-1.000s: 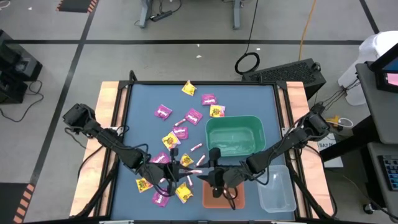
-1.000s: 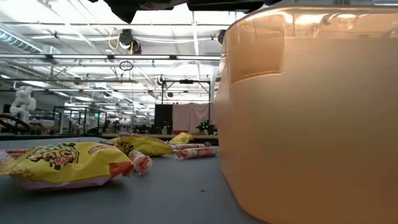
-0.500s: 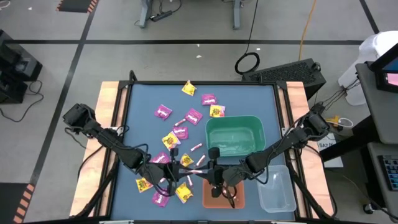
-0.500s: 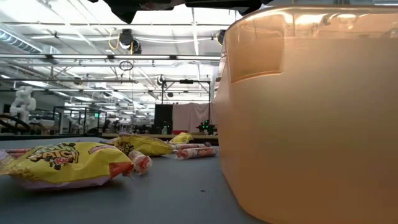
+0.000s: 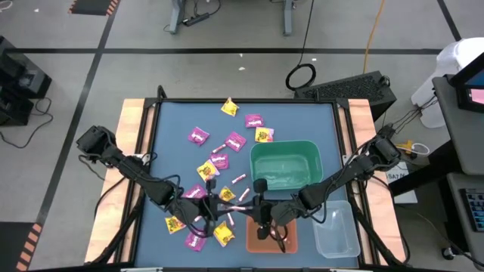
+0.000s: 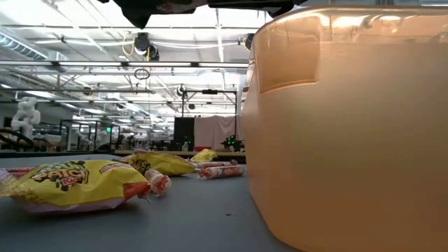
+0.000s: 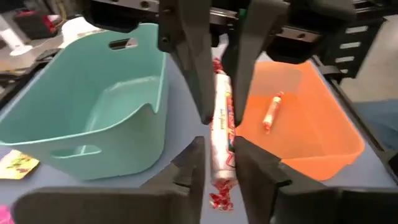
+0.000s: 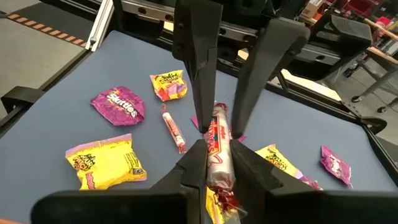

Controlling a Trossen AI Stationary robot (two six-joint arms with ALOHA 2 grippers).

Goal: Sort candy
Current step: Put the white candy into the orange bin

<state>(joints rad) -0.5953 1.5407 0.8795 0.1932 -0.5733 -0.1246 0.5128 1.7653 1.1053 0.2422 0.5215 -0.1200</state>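
Barely anything moved since a second ago: on the high view, only a slight nudge where the two arms meet at the front middle of the table [image 5: 302,121].

Right gripper [image 8: 217,152] pinched shut on one end of a pink-white candy stick [image 7: 222,118]. Left gripper [image 7: 217,149] set around the opposite end, nose to nose with the right one; cannot tell whether clamped or merely flanking. Stick lifted clear of the tabletop, running lengthwise from one gripper into the other.

Seen only from the left wrist: green bin [image 7: 74,99] to one side of the held stick, orange bin [image 7: 323,143] to the other, with a single loose stick [image 7: 271,111] lying on the orange floor.

Seen only from the right wrist: spread below the held stick, a magenta packet [image 8: 118,104], a yellow packet [image 8: 106,162] and another stick [image 8: 173,129], all apart from each other on the blue surface.

Seen only from above: the rest of the candy scattered across the left half of the table, and a clear bin [image 5: 336,230] at the front right, beside the orange one.

Low view: near-filled by the orange wall, with some yellow packets [image 6: 73,183] and a few sticks beside it; grippers not seen there.
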